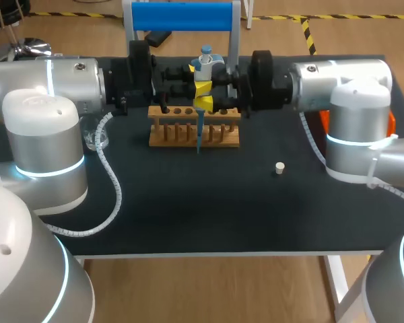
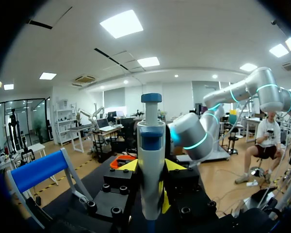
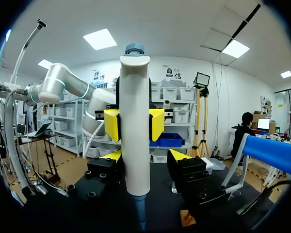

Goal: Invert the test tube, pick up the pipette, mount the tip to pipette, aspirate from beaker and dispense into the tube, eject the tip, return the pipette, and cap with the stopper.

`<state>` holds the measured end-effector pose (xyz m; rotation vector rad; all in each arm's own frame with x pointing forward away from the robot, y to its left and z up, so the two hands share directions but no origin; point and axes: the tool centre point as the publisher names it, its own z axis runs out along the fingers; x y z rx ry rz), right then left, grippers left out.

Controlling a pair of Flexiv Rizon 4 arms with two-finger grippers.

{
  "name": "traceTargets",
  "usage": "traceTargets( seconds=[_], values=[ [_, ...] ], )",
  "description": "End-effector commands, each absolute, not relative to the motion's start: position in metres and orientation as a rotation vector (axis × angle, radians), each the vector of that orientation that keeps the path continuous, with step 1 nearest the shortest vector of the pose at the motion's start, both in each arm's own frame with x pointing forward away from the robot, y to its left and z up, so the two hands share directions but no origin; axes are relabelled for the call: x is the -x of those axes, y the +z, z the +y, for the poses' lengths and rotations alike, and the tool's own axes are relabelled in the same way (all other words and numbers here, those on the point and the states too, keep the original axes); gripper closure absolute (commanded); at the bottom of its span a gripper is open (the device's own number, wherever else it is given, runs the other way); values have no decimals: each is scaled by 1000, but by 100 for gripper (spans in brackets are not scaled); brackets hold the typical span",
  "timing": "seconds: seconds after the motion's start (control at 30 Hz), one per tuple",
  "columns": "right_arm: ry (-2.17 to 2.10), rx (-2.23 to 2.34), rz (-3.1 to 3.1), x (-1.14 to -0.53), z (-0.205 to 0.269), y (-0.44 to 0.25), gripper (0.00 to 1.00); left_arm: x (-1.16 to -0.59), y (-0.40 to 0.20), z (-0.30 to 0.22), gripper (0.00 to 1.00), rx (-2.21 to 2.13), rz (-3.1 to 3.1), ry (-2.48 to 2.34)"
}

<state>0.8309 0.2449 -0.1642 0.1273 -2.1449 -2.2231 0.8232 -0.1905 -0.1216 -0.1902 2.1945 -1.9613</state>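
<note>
Head view, pipette: we see the pipette point(image 1: 205, 64) upright over the wooden rack point(image 1: 168, 134), its blue tip point(image 1: 198, 138) hanging in front of the rack's holes. The left gripper point(image 1: 203, 87) sits higher on the body and the right gripper point(image 1: 203, 103) just below it.
Head view: the stopper point(image 1: 279, 168) lies alone on the table point(image 1: 188, 215), well apart from the rack. The beaker point(image 1: 96, 140) stands well to the left of the rack. Neither wrist view shows the stopper. We cannot make out a tube in the rack.
Head view, risk: we judge that a descent off-centre could push the blue tip against the rack's top board and bend it or knock it off.
Left wrist view, grip: the left gripper point(image 2: 151, 167) is closed on the pipette point(image 2: 151, 155), one yellow pad pressing at each side.
Right wrist view, grip: the left gripper point(image 3: 134, 124) clamps the pipette point(image 3: 135, 97) high up. Whether the right gripper point(image 3: 145, 158) below it truly grips, we cannot tell.
Right wrist view, risk: with two arms at one body, any uneven pull could twist the pipette or loosen the hold.
</note>
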Motion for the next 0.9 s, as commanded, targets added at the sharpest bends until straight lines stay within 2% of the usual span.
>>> traceTargets(
  seconds=[0.03, 0.23, 0.47, 0.53, 0.63, 0.9],
  values=[
    [-2219, -133, -2140, -832, 245, -165, 46, -823, -122, -192, 100, 194, 2187, -1961],
    [-2218, -142, -2134, -828, 247, -164, 45, -823, -122, -192, 100, 194, 2187, -1961],
    [-2223, -145, -2130, -827, 246, -163, 55, -823, -122, -192, 100, 194, 2187, -1961],
    [-2226, -146, -2129, -826, 245, -163, 64, -823, -122, -192, 100, 194, 2187, -1961],
    [-2226, -148, -2128, -825, 245, -163, 98, -823, -122, -192, 100, 194, 2187, -1961],
    [-2231, -161, -2114, -824, 242, -162, 100, -823, -122, -192, 100, 194, 2187, -1961]
  ],
)
